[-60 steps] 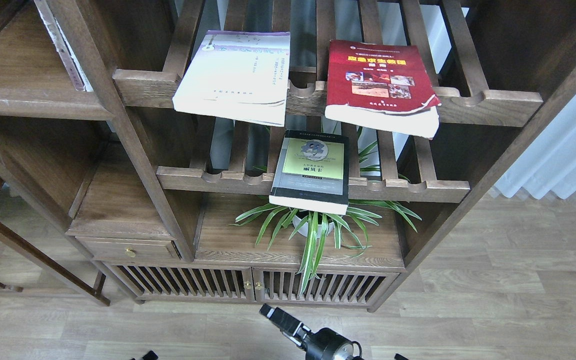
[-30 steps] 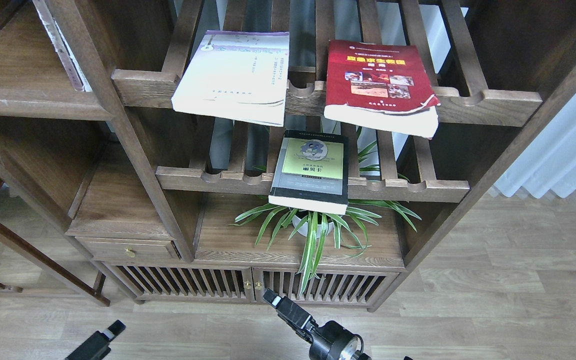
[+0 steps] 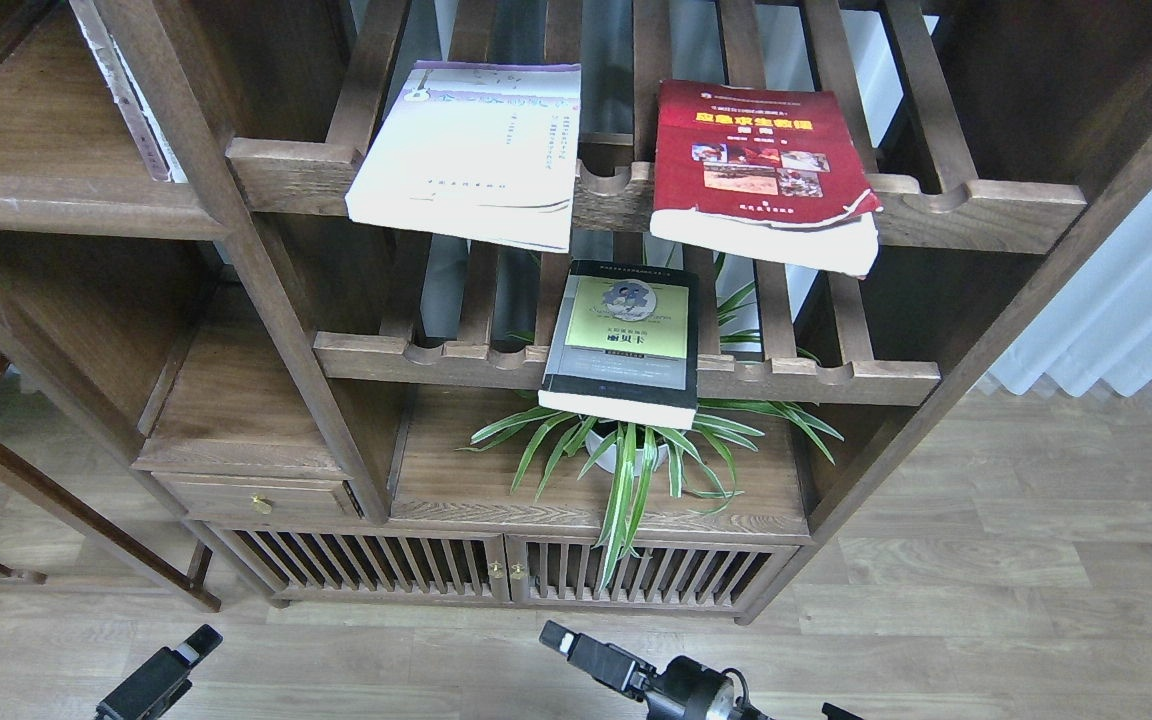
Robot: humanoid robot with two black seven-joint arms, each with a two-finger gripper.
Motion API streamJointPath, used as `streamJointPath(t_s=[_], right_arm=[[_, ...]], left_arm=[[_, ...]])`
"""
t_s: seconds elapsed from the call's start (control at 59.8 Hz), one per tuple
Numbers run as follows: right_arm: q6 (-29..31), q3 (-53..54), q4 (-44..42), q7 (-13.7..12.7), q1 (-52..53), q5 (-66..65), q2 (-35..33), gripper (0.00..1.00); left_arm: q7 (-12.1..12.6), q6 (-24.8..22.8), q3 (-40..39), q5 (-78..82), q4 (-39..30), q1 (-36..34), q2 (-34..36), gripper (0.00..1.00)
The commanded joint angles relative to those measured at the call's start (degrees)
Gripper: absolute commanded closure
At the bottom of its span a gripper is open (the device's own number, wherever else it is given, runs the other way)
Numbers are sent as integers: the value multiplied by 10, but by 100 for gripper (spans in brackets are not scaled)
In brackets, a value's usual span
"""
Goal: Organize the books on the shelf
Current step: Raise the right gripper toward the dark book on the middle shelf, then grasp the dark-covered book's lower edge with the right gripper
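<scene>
Nothing of the task appears to have been carried out yet: three books are seen lying flat on the slatted racks, and a fourth stands on the solid shelf at the upper left. On the upper rack [image 3: 976, 205] the white book [image 3: 466, 155] is laid at the left and the red book [image 3: 761, 170] at the right, well apart, both overhanging the scalloped front rail. On the lower rack [image 3: 836, 378] the dark-grey book [image 3: 624, 340] is set near the middle, its front edge projecting over a potted plant [image 3: 626, 450]. The solid shelf [image 3: 56, 190] at the upper left is judged the likely destination (this is only a guess). Four books, two racks and one plant are counted. The left gripper [image 3: 198, 638] and right gripper [image 3: 556, 636] are held low above the floor, touching nothing; whether their jaws are spread cannot be told.
</scene>
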Motion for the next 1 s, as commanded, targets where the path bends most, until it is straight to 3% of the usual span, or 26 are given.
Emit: streamJointPath(t_s=[0.0,0.251,0.987], right_arm=[[0,27,69,2,-14,8,1,0],[0,24,176,2,-35,16,1,0],[0,21,155,12,58,117,1,1]], left_arm=[[0,0,-17,1,4,1,1,0],[0,0,-47,0,14,2,1,0],[-1,0,-64,0,25,-1,-2,0]])
